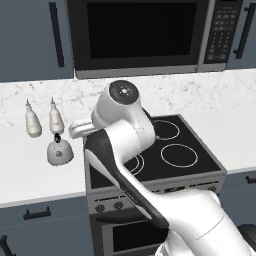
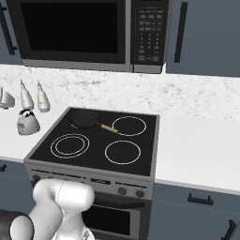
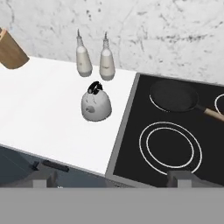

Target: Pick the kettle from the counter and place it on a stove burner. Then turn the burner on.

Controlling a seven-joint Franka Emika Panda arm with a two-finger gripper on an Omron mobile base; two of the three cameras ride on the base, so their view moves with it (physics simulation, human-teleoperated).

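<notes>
The kettle (image 3: 96, 104) stood upright on the counter (image 3: 52, 118), just left of the cooktop (image 3: 175, 131) and a little nearer than two white bottles (image 3: 83, 59) that stood side by side against the marble back wall. In the left base view the kettle (image 1: 59, 150) sat left of the arm's elbow, and in the right base view it (image 2: 27, 121) sat near the left edge. The gripper (image 3: 113, 178) hung above the counter's near edge, well apart from the kettle, its fingers (image 3: 40, 179) spread wide and holding nothing. The double-ring burner (image 3: 170, 146) lay at the near left of the cooktop, bare. A black frying pan (image 3: 174, 96) with a wooden handle rested on the far left burner. A wooden block (image 3: 11, 51) stood at the far left.
</notes>
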